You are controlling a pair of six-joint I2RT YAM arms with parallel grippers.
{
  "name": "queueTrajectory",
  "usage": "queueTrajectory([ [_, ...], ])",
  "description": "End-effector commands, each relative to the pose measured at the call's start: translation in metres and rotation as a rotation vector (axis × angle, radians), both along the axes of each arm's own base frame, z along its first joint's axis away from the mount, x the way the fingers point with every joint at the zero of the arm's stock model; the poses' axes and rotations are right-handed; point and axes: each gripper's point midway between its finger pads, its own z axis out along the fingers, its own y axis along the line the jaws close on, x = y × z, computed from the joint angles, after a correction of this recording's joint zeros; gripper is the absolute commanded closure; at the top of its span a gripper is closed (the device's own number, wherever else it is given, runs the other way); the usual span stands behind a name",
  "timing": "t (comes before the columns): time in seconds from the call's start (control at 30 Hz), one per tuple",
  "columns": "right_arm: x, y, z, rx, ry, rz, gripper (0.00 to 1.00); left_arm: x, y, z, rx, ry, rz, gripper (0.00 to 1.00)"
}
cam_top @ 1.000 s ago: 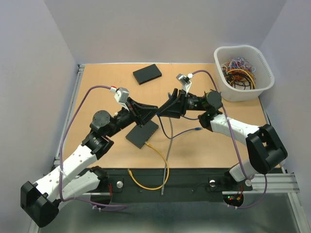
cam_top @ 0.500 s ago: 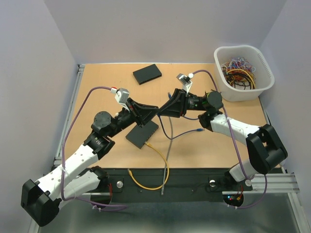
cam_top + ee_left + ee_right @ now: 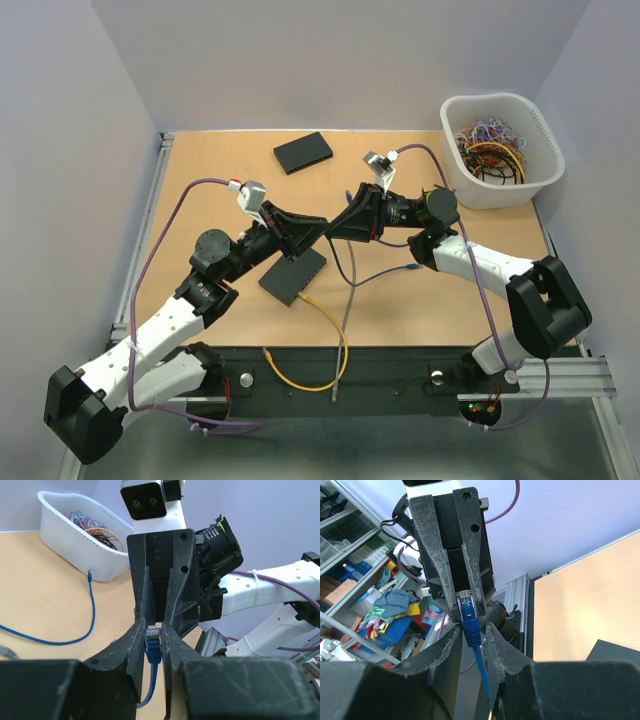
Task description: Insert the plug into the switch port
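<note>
Tips of left end effector (image 3: 320,229) and right end effector (image 3: 334,229) meet in top view, near flat black switch (image 3: 294,276) on wooden counter (image 3: 200,180). Left wrist: blue plug (image 3: 152,645), clear ridged tip, pinched between scuffed black left fingers (image 3: 135,645), held off counter. Right wrist: right fingers (image 3: 447,645) flank plug closely; cannot tell if gripping.

Robotics lab bench, as shown by the robot arms (image 3: 165,330) mounted by an aluminium extrusion frame (image 3: 575,375), a wooden tabletop (image 3: 200,170) boxed in by plain lilac panels (image 3: 330,60), and a white bin (image 3: 500,190) of loose cables at upper right. Cluttered storage shelving (image 3: 350,545) is seen at left of the right wrist view.
</note>
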Motion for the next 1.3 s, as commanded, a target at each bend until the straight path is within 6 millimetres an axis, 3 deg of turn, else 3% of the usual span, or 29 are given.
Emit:
queueTrajectory([
  [0.0, -0.009, -0.003, 0.017, 0.048, -0.081, 0.008, 0.69, -0.004, 0.004, 0.026, -0.075, -0.078, 0.004, 1.00],
  [0.53, -0.011, -0.006, 0.008, 0.042, -0.070, 0.002, 0.82, 0.003, 0.003, 0.023, -0.093, -0.048, 0.023, 1.00],
  [0.77, -0.014, -0.007, 0.010, 0.052, -0.078, -0.001, 0.99, 0.008, 0.000, 0.020, -0.099, -0.034, 0.024, 1.00],
  [0.83, -0.014, -0.008, 0.010, 0.052, -0.076, -0.004, 0.99, 0.009, -0.002, 0.019, -0.097, -0.028, 0.020, 1.00],
  [0.87, -0.014, -0.008, 0.010, 0.054, -0.075, -0.008, 0.99, 0.009, -0.003, 0.018, -0.095, -0.025, 0.017, 0.97],
  [0.97, -0.014, -0.009, 0.007, 0.051, -0.071, -0.012, 1.00, 0.011, -0.005, 0.012, -0.081, -0.007, 0.016, 0.66],
  [1.07, -0.015, -0.009, 0.005, 0.049, -0.067, -0.012, 1.00, 0.012, -0.004, 0.009, -0.059, -0.003, 0.022, 0.48],
  [1.27, -0.018, -0.011, -0.002, 0.038, -0.058, -0.016, 0.99, 0.017, 0.002, -0.001, -0.010, 0.025, 0.073, 0.31],
])
